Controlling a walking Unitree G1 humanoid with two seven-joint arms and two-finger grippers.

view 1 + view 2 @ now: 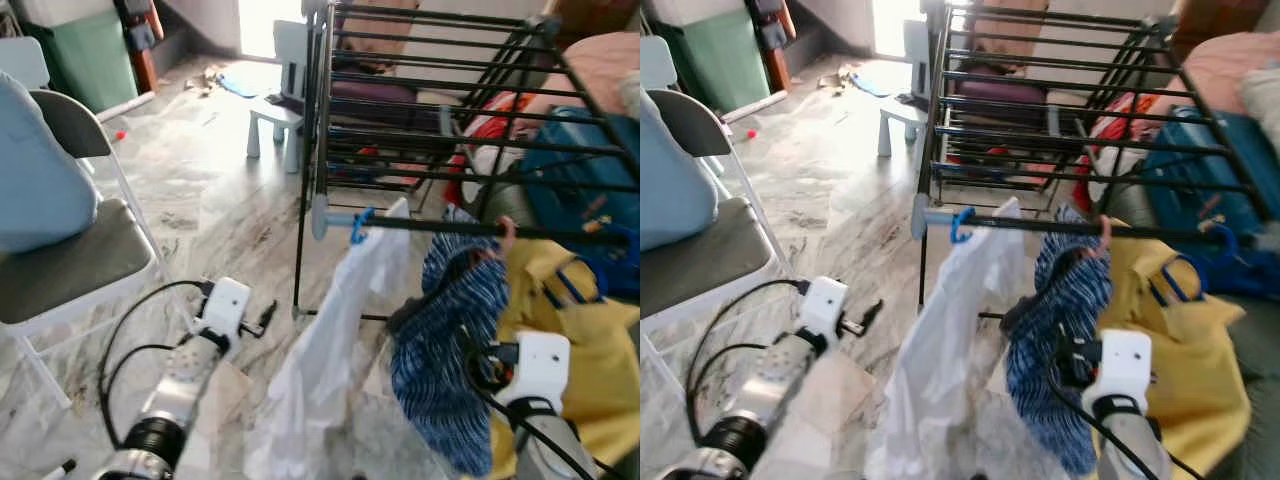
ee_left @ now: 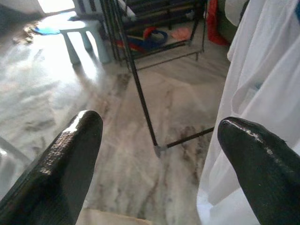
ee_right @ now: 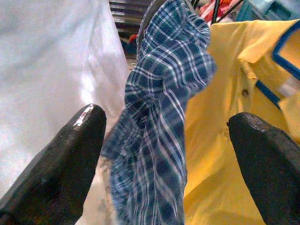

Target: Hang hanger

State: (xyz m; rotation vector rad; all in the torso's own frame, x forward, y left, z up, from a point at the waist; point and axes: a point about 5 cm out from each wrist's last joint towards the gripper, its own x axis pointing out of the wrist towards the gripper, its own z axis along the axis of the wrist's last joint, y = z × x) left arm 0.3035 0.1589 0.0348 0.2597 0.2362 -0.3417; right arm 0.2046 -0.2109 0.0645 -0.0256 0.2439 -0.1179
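Note:
A black drying rack [image 1: 470,228] stands ahead, and three garments hang from its front rail. A blue hanger hook [image 1: 360,225] carries a white garment [image 1: 330,350]. A pinkish hook [image 1: 507,232] holds a blue plaid shirt [image 1: 450,330], and a yellow shirt [image 1: 570,320] hangs on a blue hanger to its right. My left gripper [image 1: 262,320] is low, left of the white garment, open and holding nothing [image 2: 159,140]. My right gripper [image 1: 1065,360] is open just in front of the plaid shirt [image 3: 164,117], between the white garment [image 3: 51,56] and the yellow shirt [image 3: 225,117].
On the left, a folding chair [image 1: 70,265] has a light blue cushion against its back. Behind the rack's left end is a small pale stool [image 1: 275,125]. A green bin [image 1: 90,55] sits far left, a blue bag [image 1: 570,180] beyond the rack. The floor is marble.

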